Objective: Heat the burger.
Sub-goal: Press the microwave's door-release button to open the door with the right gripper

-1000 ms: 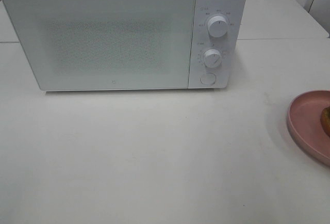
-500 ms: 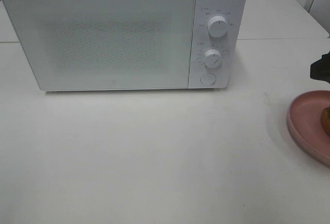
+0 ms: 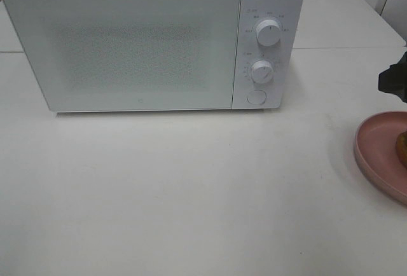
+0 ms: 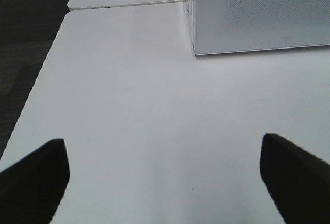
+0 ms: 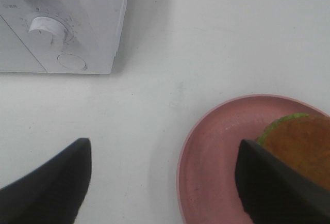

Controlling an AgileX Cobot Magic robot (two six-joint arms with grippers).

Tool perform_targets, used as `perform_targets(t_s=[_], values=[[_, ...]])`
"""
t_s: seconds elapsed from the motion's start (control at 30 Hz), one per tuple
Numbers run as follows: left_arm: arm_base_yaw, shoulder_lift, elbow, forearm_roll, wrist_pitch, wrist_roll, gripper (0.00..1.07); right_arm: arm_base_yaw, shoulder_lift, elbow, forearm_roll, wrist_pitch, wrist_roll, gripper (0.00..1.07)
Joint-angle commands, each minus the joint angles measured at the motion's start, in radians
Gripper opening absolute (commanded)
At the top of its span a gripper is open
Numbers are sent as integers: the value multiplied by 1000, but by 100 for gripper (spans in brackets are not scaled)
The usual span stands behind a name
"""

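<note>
The burger [image 5: 301, 141], brown bun over a green lettuce edge, sits on a pink plate [image 5: 221, 152]. In the high view only a sliver of the burger [image 3: 402, 149] shows at the right edge, on the plate [image 3: 375, 149]. My right gripper [image 5: 162, 182] hangs open above the plate's left rim, one finger over bare table, the other over the plate beside the burger; its dark body [image 3: 394, 79] pokes into the high view at the right edge. The white microwave [image 3: 146, 41] stands shut at the back. My left gripper [image 4: 165, 177] is open over bare table, left of the microwave [image 4: 258, 12].
The microwave's panel carries two dials [image 3: 269, 34] [image 3: 261, 70] and a round button [image 3: 255, 96]. The white table [image 3: 191, 193] stretches in front of it. The table's left edge [image 4: 38, 87] drops to a dark floor.
The right arm has come into the high view at the right edge and moved a little further in. The microwave, plate and burger have not moved.
</note>
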Motion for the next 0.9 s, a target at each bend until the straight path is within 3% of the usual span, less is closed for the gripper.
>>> perform_targets(t_s=[0.03, 0.3, 0.67, 0.73, 0.83, 0.9], values=[[1, -17, 3, -1, -9, -6, 93, 2, 22, 52, -1, -137, -8, 75], [1, -17, 3, -1, -9, -6, 93, 2, 42, 134, 3, -403, 2, 75], [1, -17, 3, -1, -9, -6, 93, 2, 197, 216, 2, -738, 9, 75], [1, -17, 3, -1, -9, -6, 93, 56, 242, 254, 20, -889, -43, 75], [1, -17, 3, -1, -9, -6, 93, 73, 254, 260, 39, -914, -67, 75], [1, -17, 3, -1, -9, -6, 93, 136, 298, 271, 120, -975, -133, 75]])
